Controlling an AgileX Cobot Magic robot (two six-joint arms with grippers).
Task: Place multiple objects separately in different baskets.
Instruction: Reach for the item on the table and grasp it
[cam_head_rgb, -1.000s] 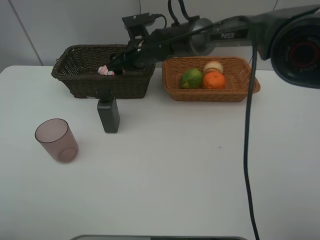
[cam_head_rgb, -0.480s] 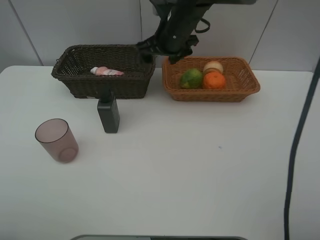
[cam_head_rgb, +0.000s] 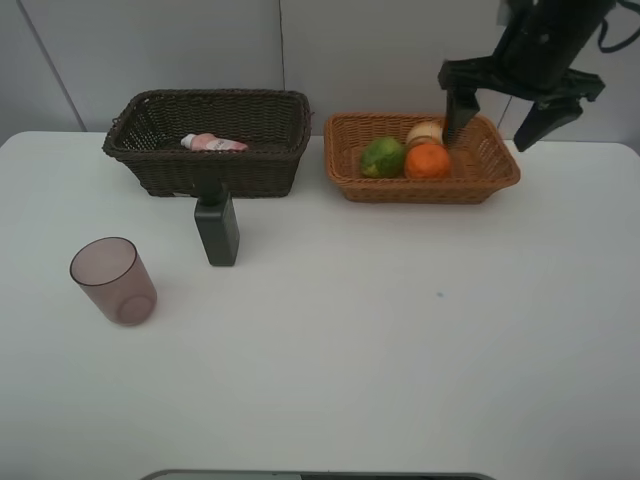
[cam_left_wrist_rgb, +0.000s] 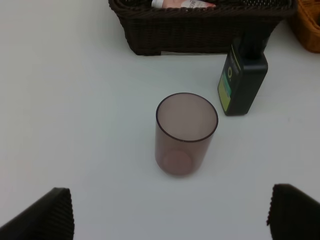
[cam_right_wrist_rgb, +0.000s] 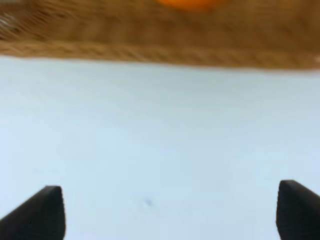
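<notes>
Spanning your view, the white table (cam_head_rgb: 400, 350) carries the dark brown basket (cam_head_rgb: 150, 165) far left and the orange-tan basket (cam_head_rgb: 420, 188) far right. Your right gripper (cam_head_rgb: 488, 138) hangs over the orange-tan basket's right end, jaws spread and empty. Your left gripper (cam_left_wrist_rgb: 170, 215), also released, looks down on the mauve cup (cam_head_rgb: 113, 280), upright near left. The dark green bottle (cam_head_rgb: 218, 230) stands just before the dark brown basket. Lime (cam_head_rgb: 382, 157), orange (cam_head_rgb: 428, 161) and peach (cam_head_rgb: 426, 131) share the orange-tan basket, and the pink bottle (cam_head_rgb: 213, 143) lies in the dark one.
</notes>
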